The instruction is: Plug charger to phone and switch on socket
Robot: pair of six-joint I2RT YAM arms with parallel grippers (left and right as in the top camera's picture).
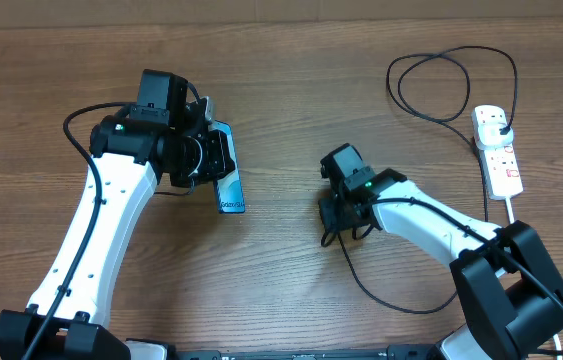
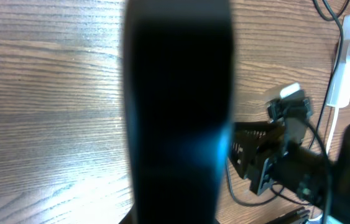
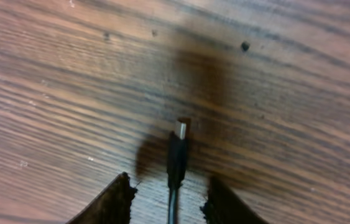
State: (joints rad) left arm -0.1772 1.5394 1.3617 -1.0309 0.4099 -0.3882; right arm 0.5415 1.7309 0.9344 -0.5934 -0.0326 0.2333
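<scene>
Left end effector [image 1: 219, 160] clamped; right end effector [image 3: 170, 190] parted.

Overhead cam looks straight down on my whole table [image 1: 291, 60]. Left wrist cam hugs the phone [image 2: 178, 112], facing 3 o'clock, sharing the right arm [image 2: 299, 168] with overhead. Right wrist cam's close over wood.

Charger [image 3: 176, 157] seemingly between phone [image 1: 229, 186] and socket [image 1: 499, 152]
</scene>
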